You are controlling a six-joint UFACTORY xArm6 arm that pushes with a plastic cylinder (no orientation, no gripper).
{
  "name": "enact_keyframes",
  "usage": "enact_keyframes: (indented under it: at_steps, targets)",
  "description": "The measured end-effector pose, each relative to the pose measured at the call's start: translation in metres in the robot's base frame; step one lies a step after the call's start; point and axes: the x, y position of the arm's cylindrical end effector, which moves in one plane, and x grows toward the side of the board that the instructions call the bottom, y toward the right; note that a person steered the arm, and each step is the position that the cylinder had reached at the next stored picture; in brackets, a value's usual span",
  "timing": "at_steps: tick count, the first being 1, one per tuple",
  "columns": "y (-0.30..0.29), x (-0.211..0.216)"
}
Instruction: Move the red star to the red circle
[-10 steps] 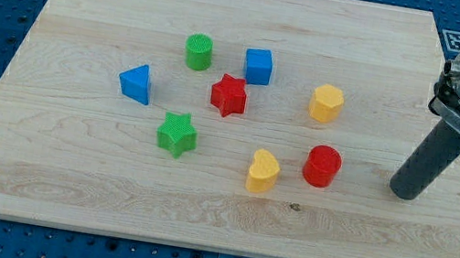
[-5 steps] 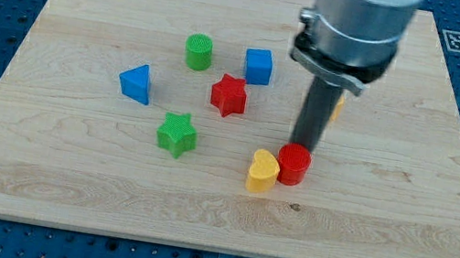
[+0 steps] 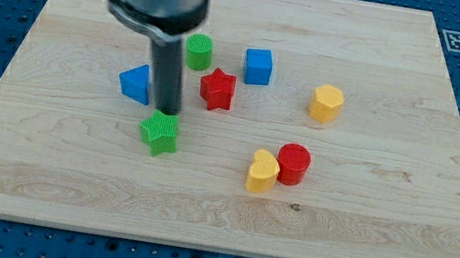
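My tip [image 3: 164, 111] set against the green star's [image 3: 159, 132] top edge, nothing gripped, red star [image 3: 217, 89] to its right, red circle [image 3: 293, 164] well apart beside a yellow heart [image 3: 262, 171]

My tip [image 3: 165, 113] stands on the tabletop [image 3: 382, 218] at the top edge of the green star [image 3: 159, 132], touching it or very nearly. The blue triangle [image 3: 135, 83] lies just to the view's left of the rod, the red star [image 3: 217, 88] to its right, apart from it. The green cylinder [image 3: 198, 52] sits above the red star and to its left; the blue cube [image 3: 258, 66] above and to its right. The yellow hexagon [image 3: 327, 103] lies further right, alone. Toward the view's bottom right of the red star, well apart from it, the red circle [image 3: 294, 164] touches the yellow heart [image 3: 262, 171], the heart on its left and slightly lower.
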Motion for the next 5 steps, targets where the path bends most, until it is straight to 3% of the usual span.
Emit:
enact_keyframes:
  at_steps: [1,5]
  targets:
    - [-0.013,-0.040]
    - [0.026,-0.029]
